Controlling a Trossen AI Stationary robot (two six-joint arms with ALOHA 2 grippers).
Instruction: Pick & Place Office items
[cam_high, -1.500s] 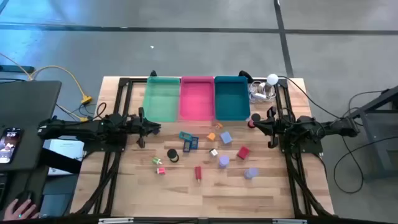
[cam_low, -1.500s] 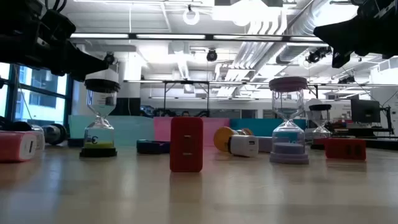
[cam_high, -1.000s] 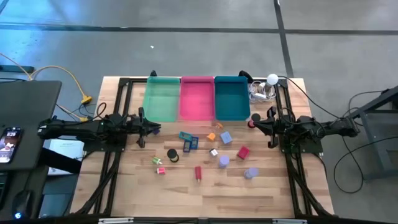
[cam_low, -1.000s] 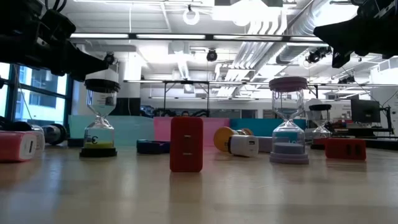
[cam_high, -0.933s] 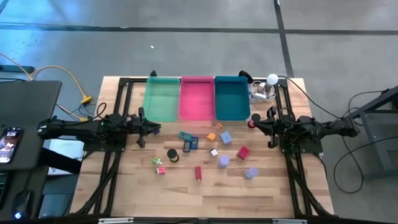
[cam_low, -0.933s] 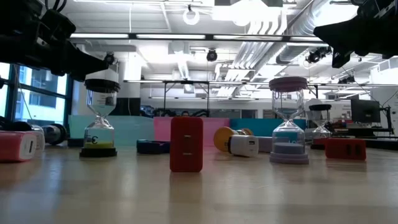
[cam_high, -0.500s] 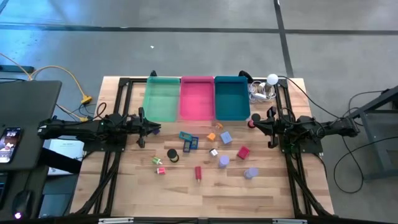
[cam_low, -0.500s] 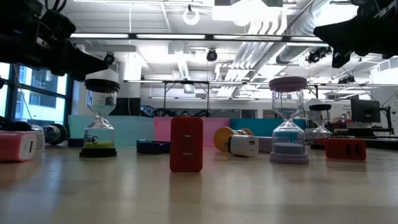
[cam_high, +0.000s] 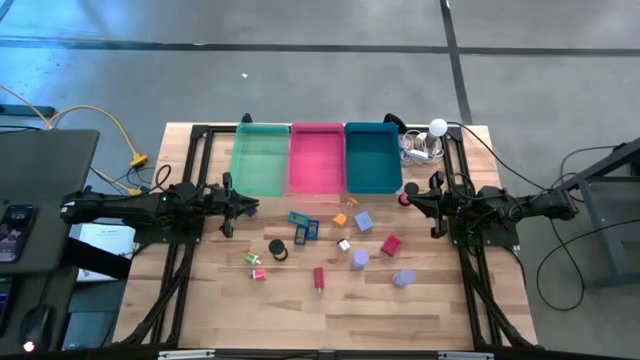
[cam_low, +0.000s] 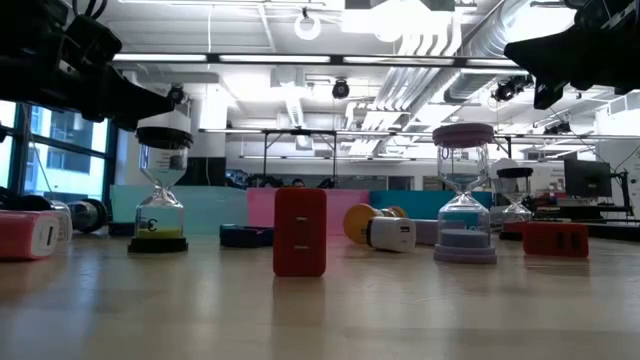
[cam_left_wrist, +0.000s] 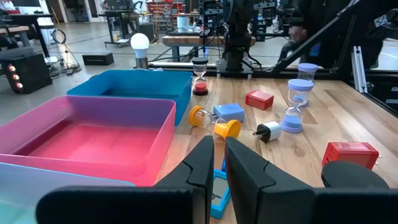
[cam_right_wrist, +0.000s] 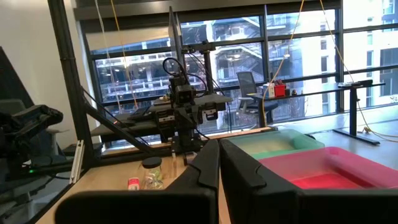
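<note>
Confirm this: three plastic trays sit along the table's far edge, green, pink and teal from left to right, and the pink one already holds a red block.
Not quite. The high view shows the pink plastic tray empty, between the green plastic tray and the teal plastic tray. The red block lies on the wooden table.

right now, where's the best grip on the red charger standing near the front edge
Probably from above, across its two thin sides. The red charger stands upright as a flat slab with space around it, so fingers coming straight down should close across its narrow thickness without tipping it.
</note>
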